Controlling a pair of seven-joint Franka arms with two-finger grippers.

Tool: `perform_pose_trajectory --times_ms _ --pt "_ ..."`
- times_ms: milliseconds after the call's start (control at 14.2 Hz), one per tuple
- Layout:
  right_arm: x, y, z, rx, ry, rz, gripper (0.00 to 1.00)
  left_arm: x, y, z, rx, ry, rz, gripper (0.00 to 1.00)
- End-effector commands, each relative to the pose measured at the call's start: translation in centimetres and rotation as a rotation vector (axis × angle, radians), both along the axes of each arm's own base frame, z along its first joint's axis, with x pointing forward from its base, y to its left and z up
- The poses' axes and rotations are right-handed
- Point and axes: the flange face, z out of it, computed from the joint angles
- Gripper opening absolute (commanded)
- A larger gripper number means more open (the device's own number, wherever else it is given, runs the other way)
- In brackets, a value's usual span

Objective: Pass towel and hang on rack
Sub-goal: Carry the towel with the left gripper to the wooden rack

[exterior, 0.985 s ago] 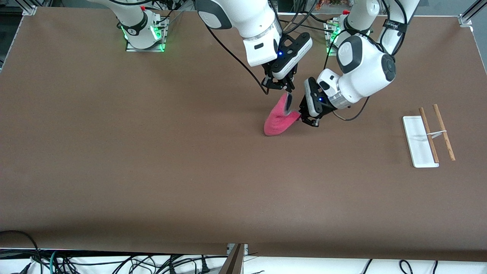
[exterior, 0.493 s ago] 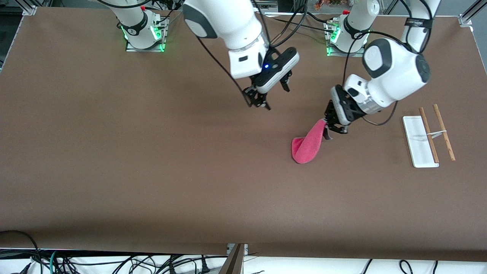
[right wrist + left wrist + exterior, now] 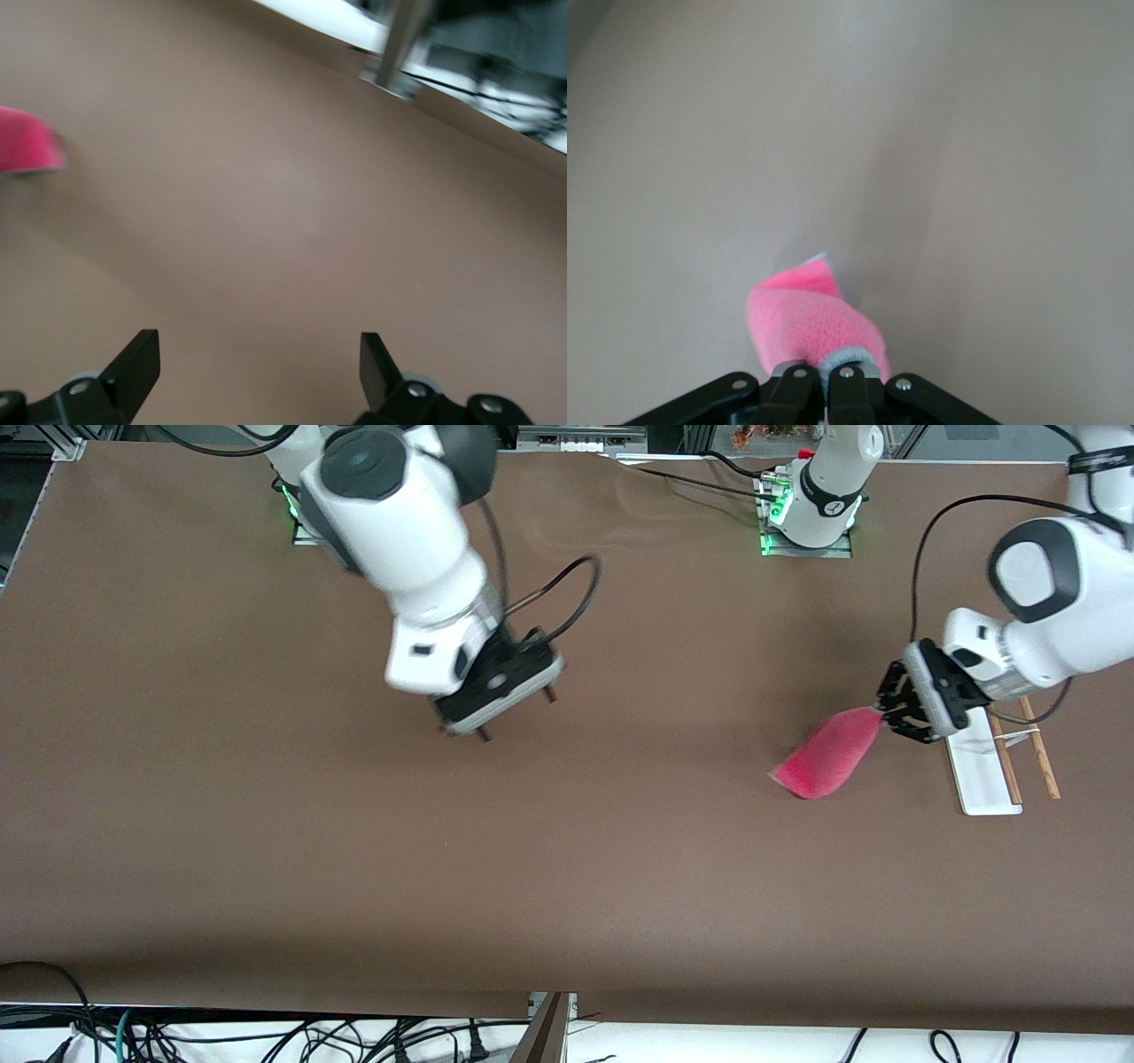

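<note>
Over the table's middle, the right gripper (image 3: 514,710) is held with its fingers (image 3: 133,363) spread wide and nothing between them. Toward the left arm's end, the pink towel (image 3: 824,756) is pinched by the left gripper (image 3: 886,713), hanging just beside the rack (image 3: 979,771).

Bright pink fleece towel (image 3: 827,757), grey trim; light-brown wooden rods on white-based rack (image 3: 974,766); plain brown table (image 3: 266,850).
</note>
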Motion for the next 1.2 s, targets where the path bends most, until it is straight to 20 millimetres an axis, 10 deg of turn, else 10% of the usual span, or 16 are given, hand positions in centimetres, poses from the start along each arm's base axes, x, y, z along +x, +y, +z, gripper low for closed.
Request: perform_pose_trajectory --times_ms 0,422,915,1126 --pt "3.1 -6.9 0.2 -0.022 0.039 -0.11 1.0 2.2 4.9 1.1 -0.005 0.103 0.002 0.0" --pt "3.9 -24.4 5.6 -0.064 0.086 -0.37 1.0 2.8 15.2 1.2 -0.022 0.166 -0.021 0.0" --pt "-1.4 -37.5 8.8 -0.165 0.196 -0.599 1.0 -0.5 28.3 0.0 -0.038 0.132 -0.083 0.0" --pt "-3.2 -39.1 8.4 -0.195 0.275 -0.625 1.0 -3.3 33.5 0.2 -0.048 0.071 -0.12 0.0"
